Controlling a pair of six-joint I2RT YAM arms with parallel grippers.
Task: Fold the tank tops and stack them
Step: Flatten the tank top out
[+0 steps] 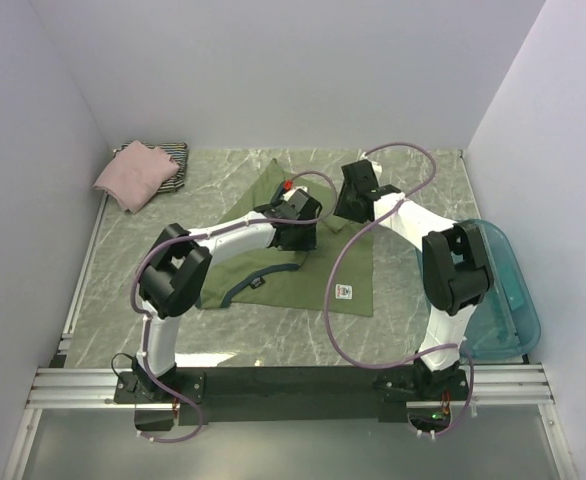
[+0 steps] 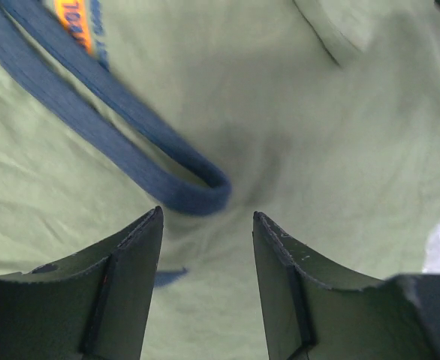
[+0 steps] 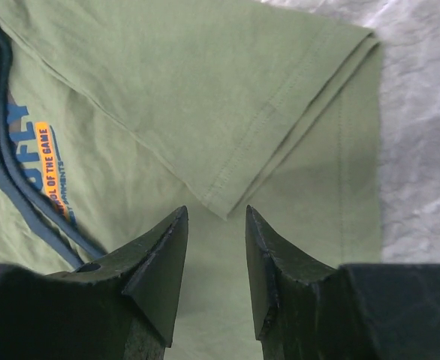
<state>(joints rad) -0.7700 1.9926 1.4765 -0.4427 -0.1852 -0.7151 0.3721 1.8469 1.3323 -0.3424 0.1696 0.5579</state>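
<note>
The olive-green tank top [image 1: 313,275] with navy trim lies spread in the middle of the table, partly folded. My left gripper [image 1: 295,232] is open and empty just above it; in the left wrist view [image 2: 207,217] a navy trim loop [image 2: 197,187] lies right in front of the jaws. My right gripper [image 1: 350,208] is open and empty over the folded hem corner [image 3: 227,206], with the blue-orange print [image 3: 43,161] to its left. The pale pink tank top [image 1: 133,177] lies folded on the striped one [image 1: 169,160] at the far left corner.
A translucent teal plastic tub [image 1: 498,290] stands at the right edge beside the right arm. White walls close the table on three sides. Purple cables loop over both arms. A white label [image 1: 344,292] shows on the green top's near edge.
</note>
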